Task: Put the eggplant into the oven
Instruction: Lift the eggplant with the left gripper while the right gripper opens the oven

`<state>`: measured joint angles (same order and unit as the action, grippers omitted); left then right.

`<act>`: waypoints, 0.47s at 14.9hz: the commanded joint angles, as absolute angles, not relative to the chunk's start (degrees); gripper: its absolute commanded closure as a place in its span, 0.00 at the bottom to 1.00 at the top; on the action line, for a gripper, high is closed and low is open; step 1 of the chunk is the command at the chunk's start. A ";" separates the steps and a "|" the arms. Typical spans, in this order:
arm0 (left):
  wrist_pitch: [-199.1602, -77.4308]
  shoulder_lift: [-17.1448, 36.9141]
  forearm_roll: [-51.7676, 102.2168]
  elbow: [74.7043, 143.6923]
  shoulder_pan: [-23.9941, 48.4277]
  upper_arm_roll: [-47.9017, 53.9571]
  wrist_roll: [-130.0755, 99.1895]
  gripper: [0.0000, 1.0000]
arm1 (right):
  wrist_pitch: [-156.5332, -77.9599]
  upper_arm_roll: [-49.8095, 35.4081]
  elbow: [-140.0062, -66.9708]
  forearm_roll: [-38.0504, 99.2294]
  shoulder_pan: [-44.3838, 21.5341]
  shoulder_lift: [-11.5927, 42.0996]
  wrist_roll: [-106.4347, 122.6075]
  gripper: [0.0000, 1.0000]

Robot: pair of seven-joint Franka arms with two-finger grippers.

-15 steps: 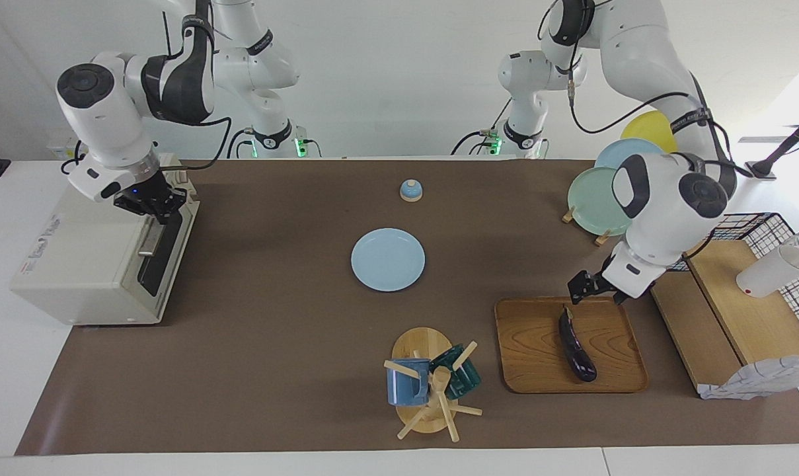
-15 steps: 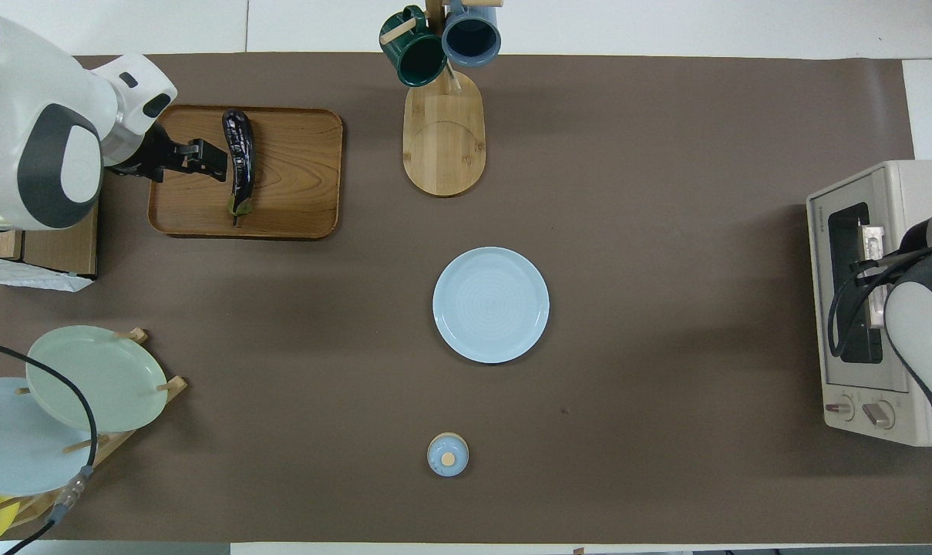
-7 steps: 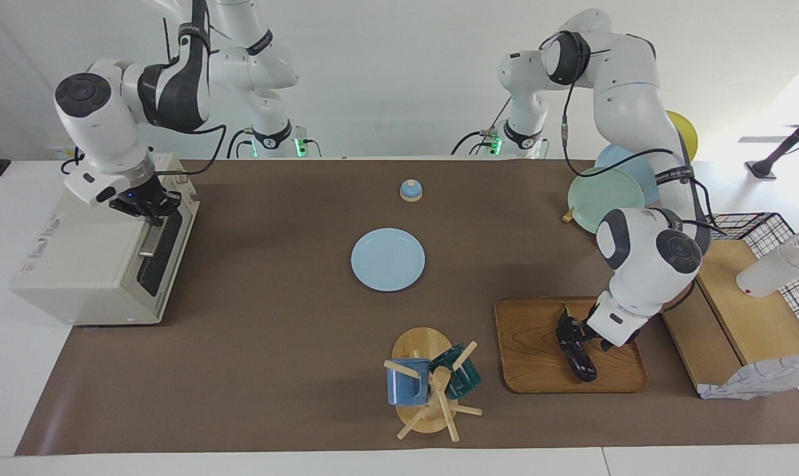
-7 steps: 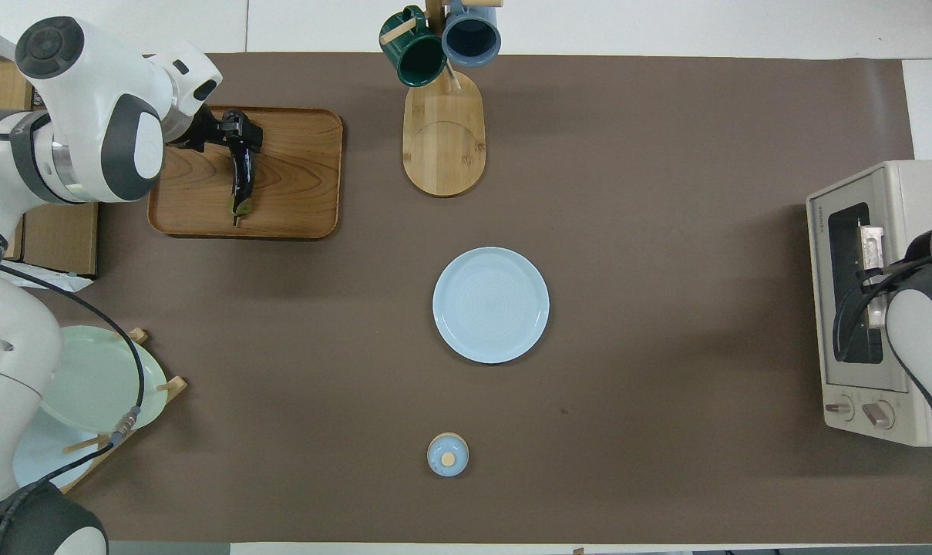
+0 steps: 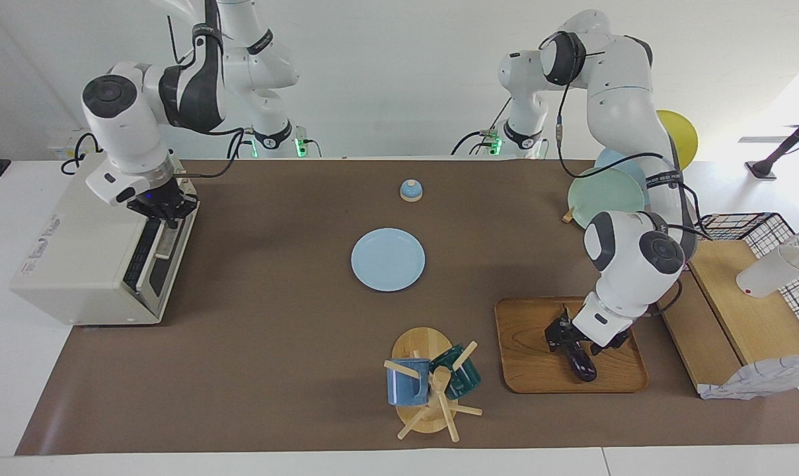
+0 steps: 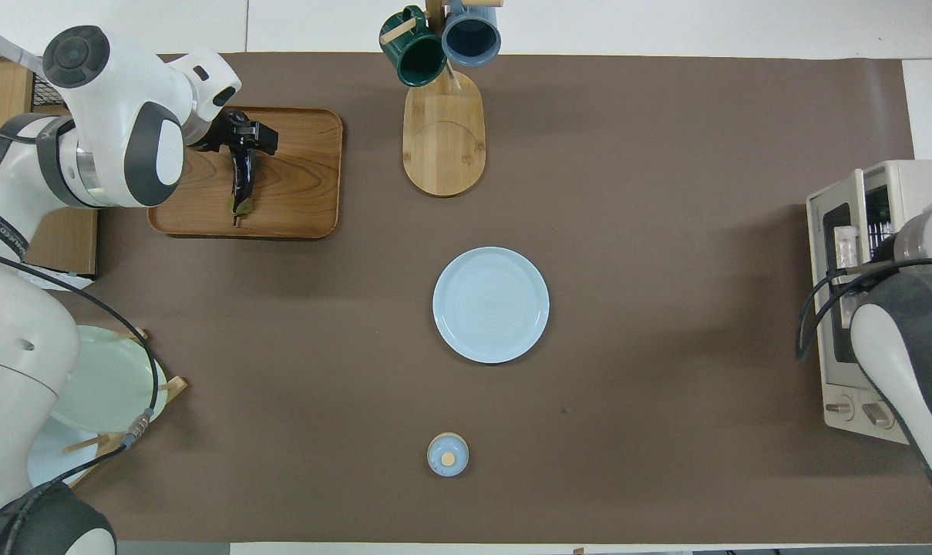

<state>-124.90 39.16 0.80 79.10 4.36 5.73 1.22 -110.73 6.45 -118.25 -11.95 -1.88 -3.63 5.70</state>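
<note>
While the desk [image 5: 273,370] stretches wide under both arms, the cream oven [image 5: 88,258] sits at the right arm's end, its door tipped partly open. The right gripper [image 5: 163,213] is at the door's handle, fingers pressed together on it. At the left arm's end, the wooden tray [image 5: 531,370] carries the dark eggplant [image 5: 581,365]. The left gripper [image 5: 566,338] is low over its middle, fingers spread around it. Its glossy skin might slip from an off-centre pinch.
</note>
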 commanded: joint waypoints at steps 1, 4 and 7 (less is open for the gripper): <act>-127.26 38.32 0.44 81.82 4.92 5.27 2.11 0.00 | -118.98 6.59 -122.86 -11.95 -2.02 -1.50 4.40 1.00; -128.41 37.35 0.44 84.11 4.92 5.19 3.69 0.01 | -123.22 6.59 -124.28 -9.42 -2.55 0.87 3.52 1.00; -127.36 37.18 0.44 84.02 4.83 5.19 3.78 0.20 | -127.16 6.50 -125.50 -7.30 -4.22 2.11 3.16 1.00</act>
